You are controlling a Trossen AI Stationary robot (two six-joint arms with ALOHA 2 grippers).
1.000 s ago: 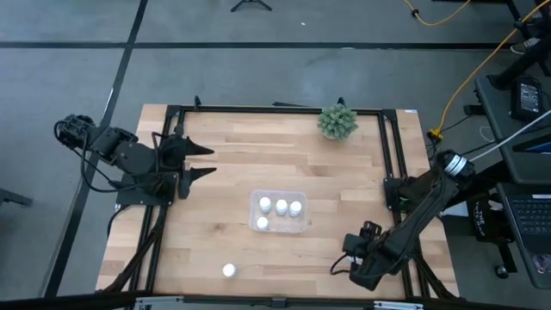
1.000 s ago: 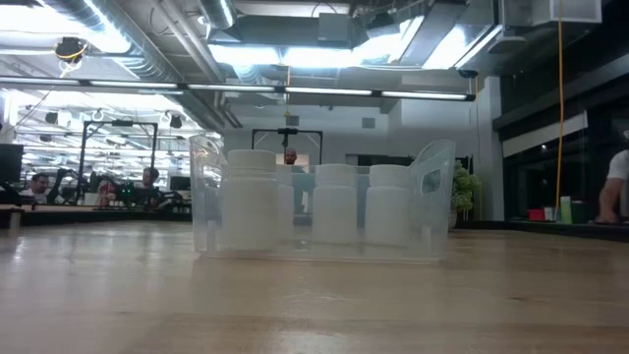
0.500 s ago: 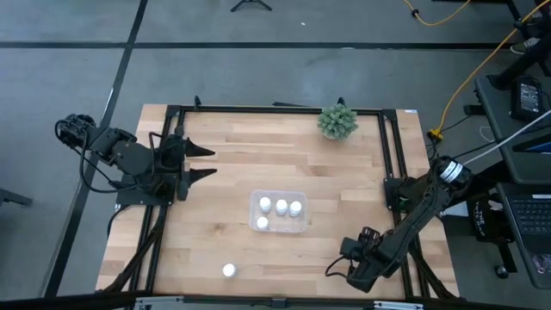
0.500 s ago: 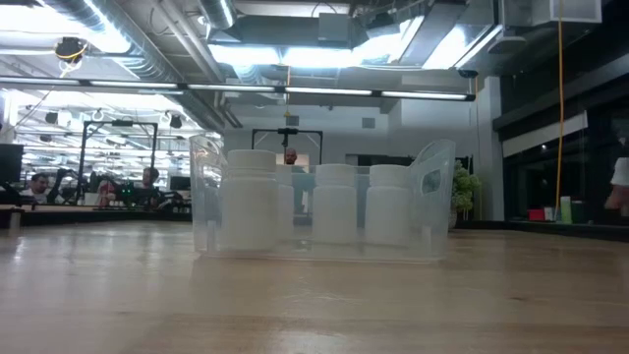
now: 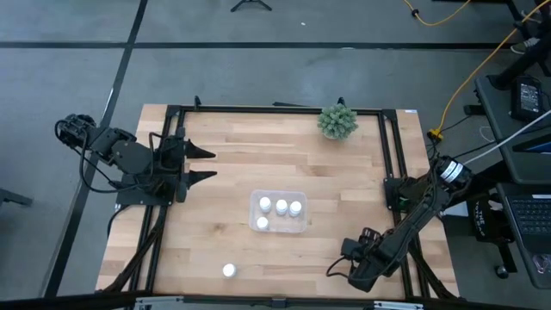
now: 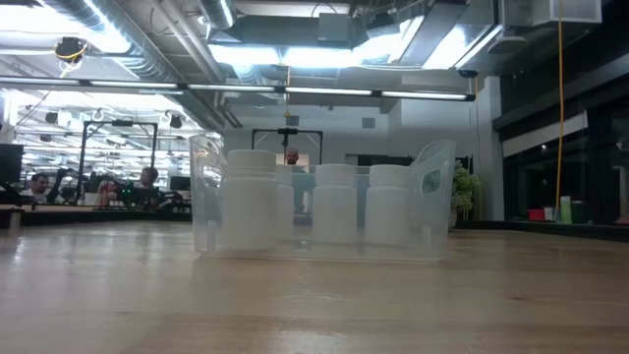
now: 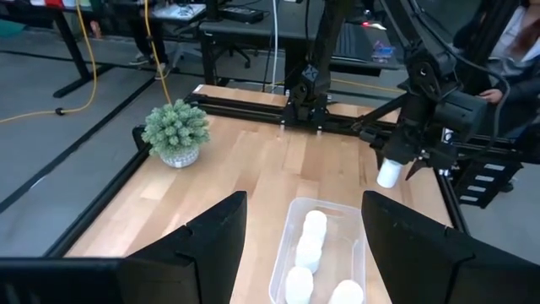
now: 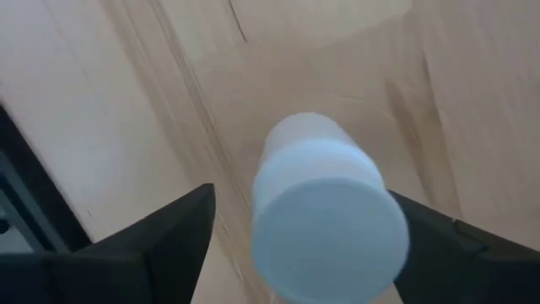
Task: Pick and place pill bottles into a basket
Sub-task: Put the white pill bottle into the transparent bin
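Observation:
The clear basket (image 5: 277,213) stands mid-table and holds several white pill bottles (image 5: 281,206); it also shows in the low view (image 6: 319,202) and the left wrist view (image 7: 316,245). One loose bottle (image 5: 228,270) stands on its base near the table's near edge. My right gripper (image 5: 333,269) is over the table's near right part, closing on another white bottle (image 8: 325,224). My left gripper (image 5: 213,164) is open and empty at the table's left, pointing toward the basket. My right gripper has the bottle between its two open fingers (image 8: 426,241), by its sides near the cap (image 8: 371,211). The cap end faces my wrist. In the left wrist view the fingers point down and the bottle (image 7: 388,174) stands on the table between them.
A small spiky green plant (image 5: 337,121) stands at the far right of the table. A black metal frame (image 5: 275,109) runs along the table's edges. Bare wood lies between the basket and the near edge. People sit far off in the room (image 6: 39,184).
My right gripper has gone down a little toward the table, closing on its bottle. The basket, the loose bottle and my left arm have kept still.

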